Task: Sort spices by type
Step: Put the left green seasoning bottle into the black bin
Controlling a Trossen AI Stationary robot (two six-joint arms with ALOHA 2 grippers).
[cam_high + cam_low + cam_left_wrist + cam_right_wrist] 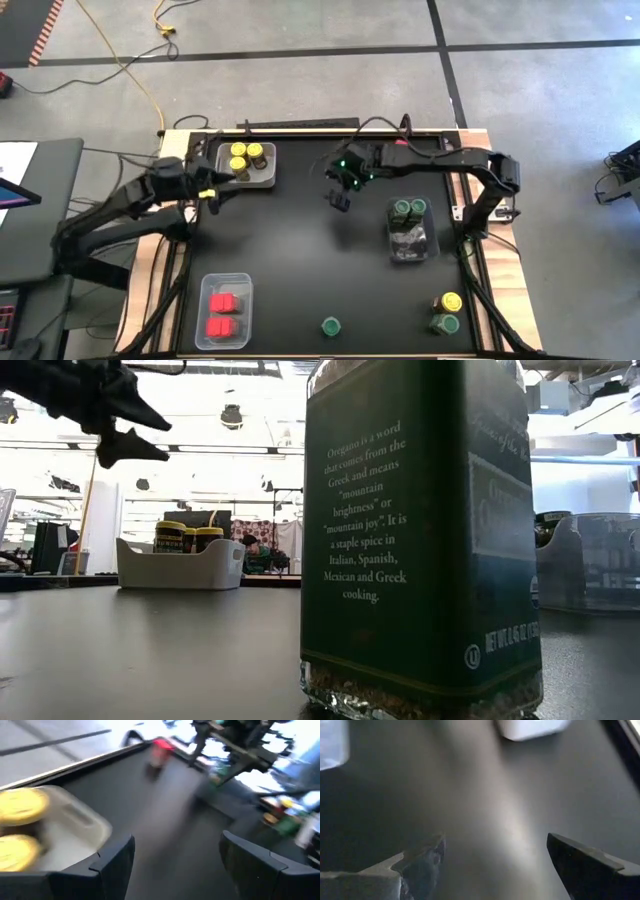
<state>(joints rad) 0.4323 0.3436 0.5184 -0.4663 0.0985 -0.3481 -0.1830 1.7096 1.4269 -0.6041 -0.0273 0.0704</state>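
Note:
Dark jars with yellow lids (pixel 246 158) stand in a white bin (pixel 268 178) at the far left; they also show in the left wrist view (pixel 20 805). My left gripper (pixel 207 190) hovers open just left of that bin, its fingers empty (pixel 175 855). My right gripper (pixel 340 196) hangs open over the bare middle of the table (pixel 495 855). Green-lidded jars (pixel 408 209) sit in a bin on the right. Red blocky containers (pixel 224 312) lie in a bin at the near left. Loose on the table stand a green-lidded jar (pixel 331 326) at the near edge, plus a yellow-lidded (pixel 451 302) and a green-lidded one (pixel 445 324) near right.
The loose green jar (pixel 420 540) stands right before the low camera and blocks much of that view. The black table top (pixel 300 260) lies bare between the three bins. Cables run along the far edge (pixel 300 125). A desk with a screen stands off the table's left side (pixel 20 200).

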